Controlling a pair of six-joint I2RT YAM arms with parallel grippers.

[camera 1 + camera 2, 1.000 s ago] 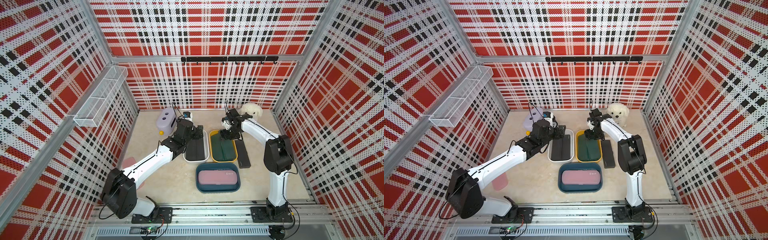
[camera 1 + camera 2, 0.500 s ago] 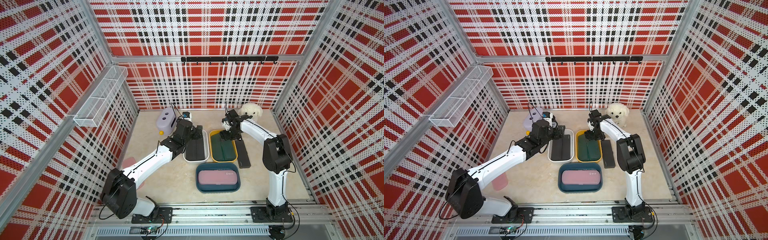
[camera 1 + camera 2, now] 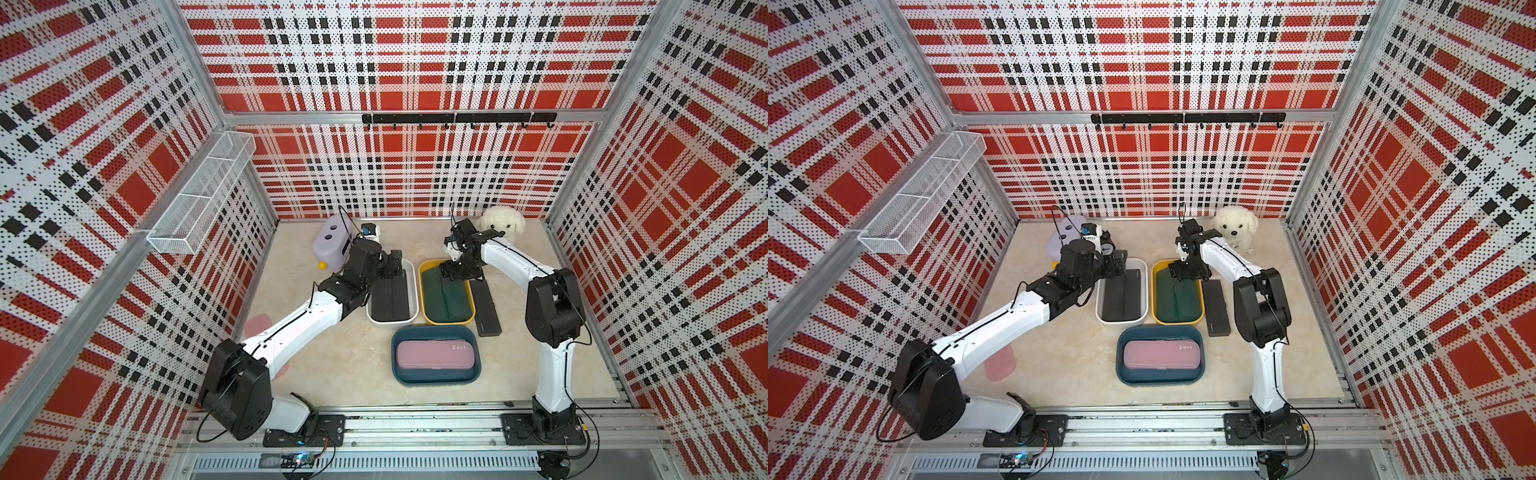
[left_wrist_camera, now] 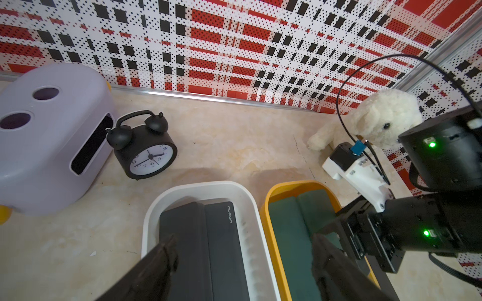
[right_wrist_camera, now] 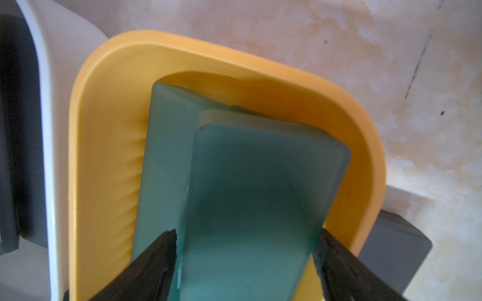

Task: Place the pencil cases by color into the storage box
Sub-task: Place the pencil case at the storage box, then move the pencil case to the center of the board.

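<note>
Right claw (image 5: 246, 235) wider (two green cases (image 3: 446, 297))

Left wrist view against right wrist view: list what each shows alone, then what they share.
Only the left wrist: the lilac box, the alarm clock, the plush dog, and the left gripper open above the white bin.
Only the right wrist: the far end of the loose black case lying on the table beside the yellow bin.
Both: the yellow bin holding the green cases, the right gripper at those cases, part of the loose black case, and the white bin, of which the right wrist catches only an edge.
</note>
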